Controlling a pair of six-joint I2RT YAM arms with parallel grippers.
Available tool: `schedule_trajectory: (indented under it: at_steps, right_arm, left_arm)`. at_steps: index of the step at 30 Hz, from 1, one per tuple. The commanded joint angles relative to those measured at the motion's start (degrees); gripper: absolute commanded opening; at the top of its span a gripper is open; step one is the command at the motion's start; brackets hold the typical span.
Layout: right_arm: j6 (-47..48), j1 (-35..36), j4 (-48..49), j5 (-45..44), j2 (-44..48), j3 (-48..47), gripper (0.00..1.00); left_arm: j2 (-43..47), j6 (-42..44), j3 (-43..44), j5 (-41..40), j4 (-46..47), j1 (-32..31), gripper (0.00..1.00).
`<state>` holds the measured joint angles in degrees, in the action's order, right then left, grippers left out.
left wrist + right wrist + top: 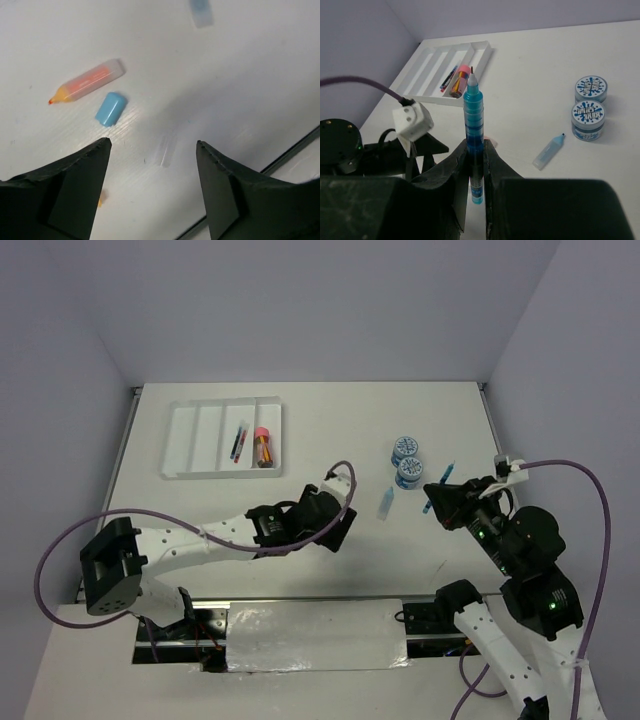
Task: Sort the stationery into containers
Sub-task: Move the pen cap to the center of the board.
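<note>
My right gripper (475, 146) is shut on a blue pen (473, 125) and holds it above the table; in the top view this gripper (438, 496) and pen (444, 478) are right of the pale blue tube (386, 502). My left gripper (152, 146) is open and empty well above the table, near an orange highlighter (87, 80), a light-blue eraser (110, 108) and a clear cap (167, 150). The white four-compartment tray (185, 440) at the far left holds thin pens (240, 440) and a pink-capped orange piece (262, 446). Two blue-lidded tubs (405, 450) (409, 474) stand together.
The left arm (200, 535) stretches across the near middle of the table and hides the highlighter and eraser in the top view. The table's near edge (295, 150) runs close to the left gripper. Purple walls enclose the table on three sides.
</note>
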<state>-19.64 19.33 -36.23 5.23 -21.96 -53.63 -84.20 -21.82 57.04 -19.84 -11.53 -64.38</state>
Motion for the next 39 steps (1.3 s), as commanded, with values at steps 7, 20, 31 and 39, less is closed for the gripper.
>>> schedule_trajectory:
  at_steps: [7, 20, 31, 39]
  right_arm:
    - [-0.66, -0.17, 4.13, -7.17, -4.23, -2.02, 0.00]
    - [-2.16, -0.17, 8.99, 1.36, -5.38, 2.47, 0.00]
    - [-1.19, -0.17, 9.86, 2.76, -5.55, 4.32, 0.00]
    - [-1.98, -0.17, 12.06, 3.46, -6.78, 5.72, 0.00]
  left_arm:
    - [2.55, -67.95, 6.87, -15.95, -30.56, -0.83, 0.99]
    - [-17.91, -97.63, 25.93, -9.00, -50.26, -0.49, 0.91]
    - [-25.12, -73.44, 25.66, -7.76, -38.50, 1.80, 0.89]
    - [-27.68, -70.38, 21.03, -5.22, -36.48, 2.07, 0.82]
